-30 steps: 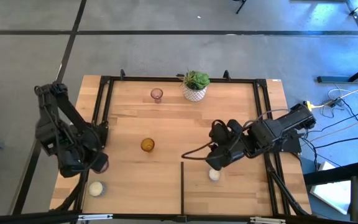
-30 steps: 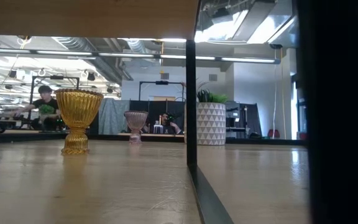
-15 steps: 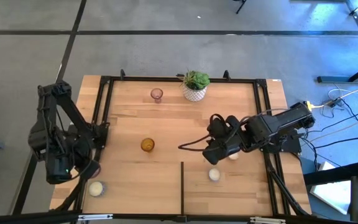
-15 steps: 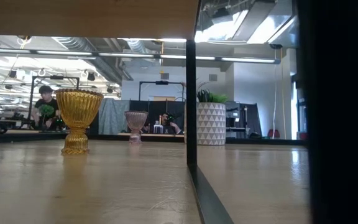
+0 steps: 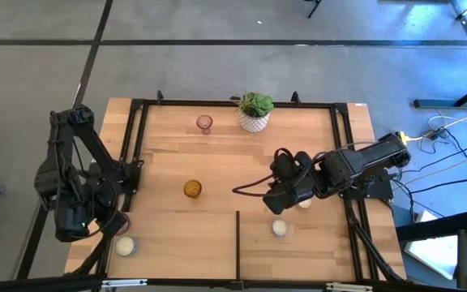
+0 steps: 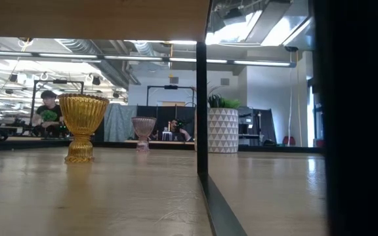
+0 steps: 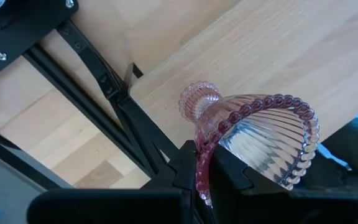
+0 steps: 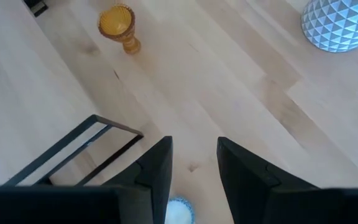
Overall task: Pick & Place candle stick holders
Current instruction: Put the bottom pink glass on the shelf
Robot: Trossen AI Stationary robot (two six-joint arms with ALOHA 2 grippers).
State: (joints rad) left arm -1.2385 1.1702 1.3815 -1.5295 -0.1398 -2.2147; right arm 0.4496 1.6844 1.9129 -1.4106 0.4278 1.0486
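Note:
My left gripper (image 5: 104,221) at the table's near left is shut on a pinkish-purple glass holder (image 7: 260,134). A white holder (image 5: 125,245) stands just near of it. An amber holder (image 5: 192,189) stands mid-table and also shows in the low view (image 6: 83,128). A second pink holder (image 5: 204,123) stands at the far side. My right gripper (image 8: 194,163) is open and empty above the table's right half. One white holder (image 5: 279,228) stands just near of it, and another (image 5: 304,203) stands beside it, partly hidden by the arm. My left gripper pinches the beaded rim (image 7: 202,163) of the pink holder's cup, one finger inside the cup and one outside. The holder lies tilted on its side in the hold, its foot (image 7: 199,99) pointing away from the fingers. I cannot tell whether it is clear of the table.
A white patterned pot with a green plant (image 5: 254,112) stands at the far middle. A thin black strip (image 5: 237,243) runs from the near edge toward mid-table. Black frame rails (image 5: 133,146) border the wooden top. A person (image 6: 46,108) shows in the room behind.
My left gripper has gone a little toward the table's near edge, carrying the pink holder with it. My right gripper has drawn back toward the far edge, away from the white holder near it, which stays standing; a second white holder has come into view beside the arm.

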